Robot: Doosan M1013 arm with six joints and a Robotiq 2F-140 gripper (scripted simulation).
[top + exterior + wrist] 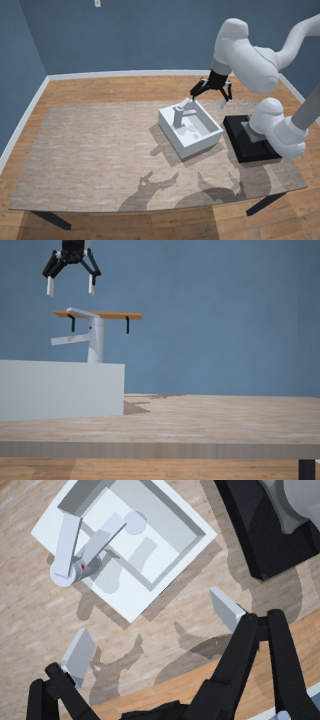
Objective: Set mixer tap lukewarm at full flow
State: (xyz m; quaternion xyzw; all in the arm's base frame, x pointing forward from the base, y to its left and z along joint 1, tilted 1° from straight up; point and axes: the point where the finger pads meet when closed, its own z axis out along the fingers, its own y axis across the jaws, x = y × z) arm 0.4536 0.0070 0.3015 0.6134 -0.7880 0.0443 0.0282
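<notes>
Sink (199, 144) on table (77, 155), tap (178, 117) inside, arm base (232, 124) right
</notes>
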